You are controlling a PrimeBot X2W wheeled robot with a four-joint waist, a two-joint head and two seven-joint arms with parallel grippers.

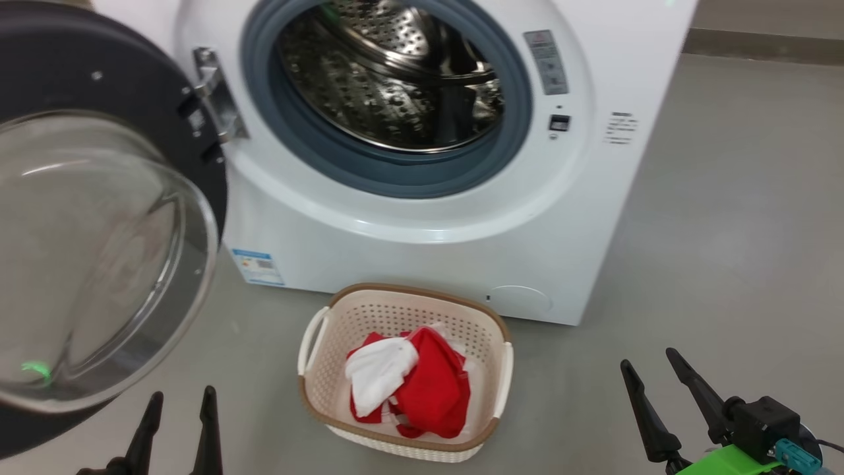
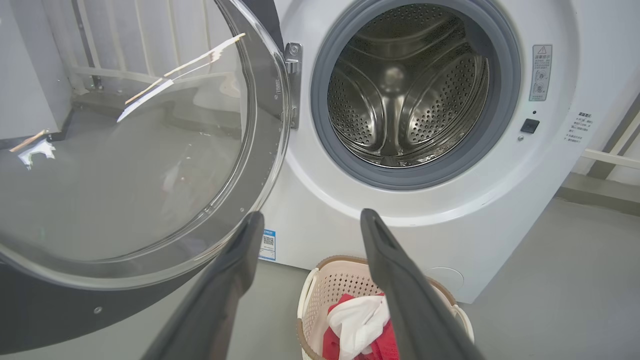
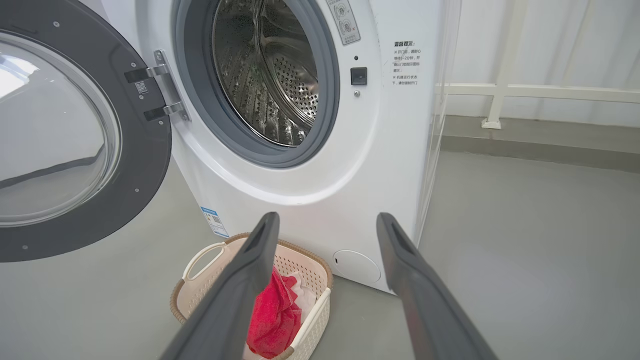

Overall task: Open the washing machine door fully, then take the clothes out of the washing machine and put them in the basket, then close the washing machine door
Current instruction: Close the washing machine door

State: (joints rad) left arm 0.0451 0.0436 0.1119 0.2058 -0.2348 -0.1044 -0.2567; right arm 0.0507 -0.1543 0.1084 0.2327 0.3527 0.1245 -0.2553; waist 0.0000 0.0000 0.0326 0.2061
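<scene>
Reads as a laundry corner in a bare utility room or test space. Told by a white front-loading washing machine (image 1: 422,264) standing straight on a smooth grey floor (image 1: 725,264), with perforated steel drum (image 1: 389,86) on show and a cream basket (image 1: 389,316) of red and white clothes (image 1: 428,386) on the floor just before the machine's front edge. Backed to the right by pale panelled walls (image 3: 550,40), a grey skirting strip (image 3: 540,142) along the floor's far edge, and a low white rail (image 3: 550,93) just above.
</scene>
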